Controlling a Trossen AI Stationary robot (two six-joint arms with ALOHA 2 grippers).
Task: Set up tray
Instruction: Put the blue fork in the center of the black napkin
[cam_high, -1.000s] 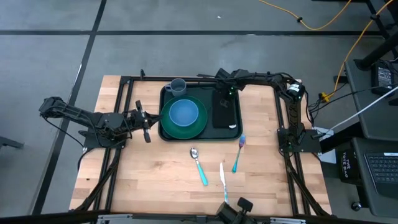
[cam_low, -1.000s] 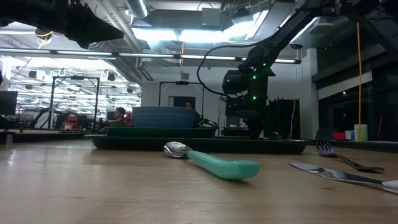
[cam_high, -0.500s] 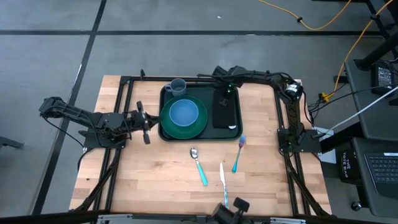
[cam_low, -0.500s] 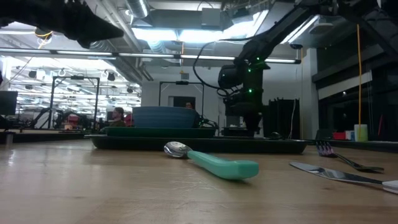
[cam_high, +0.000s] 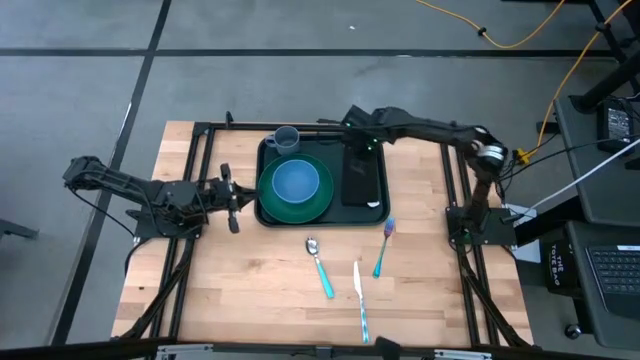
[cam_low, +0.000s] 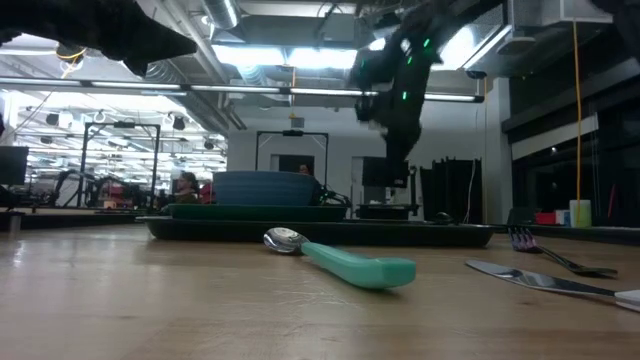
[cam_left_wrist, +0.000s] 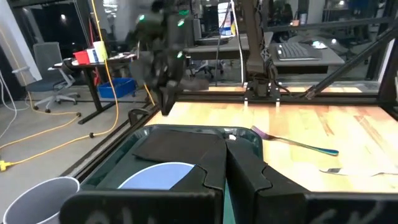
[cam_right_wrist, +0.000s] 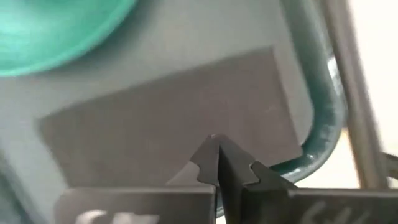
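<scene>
Tray (cam_high: 325, 207), dark with a raised rim, lies at the far centre of the table (cam_high: 250, 290) and carries a green plate (cam_high: 300, 203) with a blue bowl (cam_high: 295, 182) on it, a grey cup (cam_high: 285, 138) at the tray's 11 o'clock corner, and a flat black napkin (cam_high: 362, 177) along its 3 o'clock side. Right gripper (cam_high: 352, 128) hangs above the napkin's 12 o'clock end with fingers (cam_right_wrist: 211, 163) pressed together and empty, clear of the tray. Left gripper (cam_high: 234, 194) rests just off the tray's 9 o'clock edge, fingers (cam_left_wrist: 214, 171) closed on nothing; a spoon (cam_high: 320, 266), a knife (cam_high: 358, 298) and a fork (cam_high: 383, 248) lie on the bare wood at the tray's 6 o'clock.
</scene>
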